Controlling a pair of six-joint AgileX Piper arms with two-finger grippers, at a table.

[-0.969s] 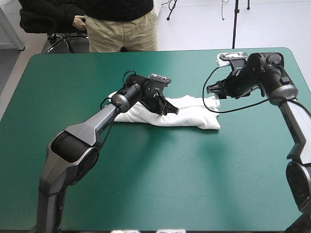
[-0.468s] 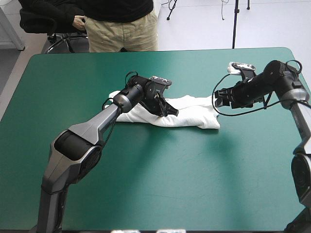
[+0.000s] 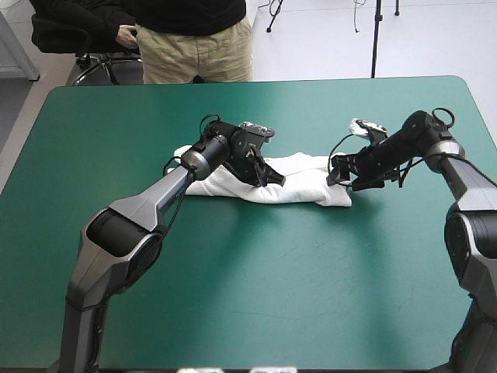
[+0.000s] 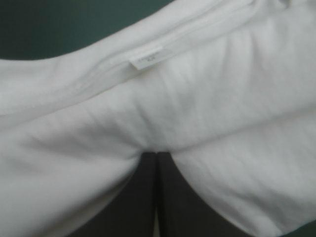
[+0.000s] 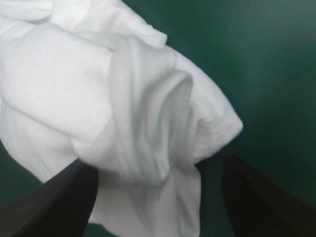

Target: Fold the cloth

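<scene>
**Table** (image 3: 256, 311): The teal-green cover shows bare on every side of the T-shirt (image 3: 307, 185). The widest bare area lies on the T-shirt's near side, and a narrower strip lies on its far side.

**T-shirt:** White, folded into one long, narrow bundle. It lies flat on the cover with its long axis running from left to right, roughly centred between the side edges. The surface is creased and the right end is loosely rolled.

**Left arm** (image 3: 147, 206): Reaches over the T-shirt's near-left side and ends above the middle of the bundle.

**Right arm** (image 3: 435, 144): Comes in low from the T-shirt's right and ends at the bundle's right end.

**Left gripper** (image 3: 268, 175): Set down on the middle of the T-shirt. In the left wrist view its black fingers (image 4: 143, 207) meet in one pointed arch. The cloth puckers at the tip and bulges on both sides, so the gripper is closed and pinching the T-shirt.

**Right gripper** (image 3: 342, 172): Positioned at the T-shirt's right end. In the right wrist view its black fingers (image 5: 59, 197) stand wide apart. The rolled corner of the T-shirt lies between them, not clamped.

**Seam** (image 4: 89, 81): A stitched ridge crosses the T-shirt ahead of the left gripper.

**Label** (image 4: 146, 57): A small white tab sewn on that seam. Its print is too small to read.
</scene>
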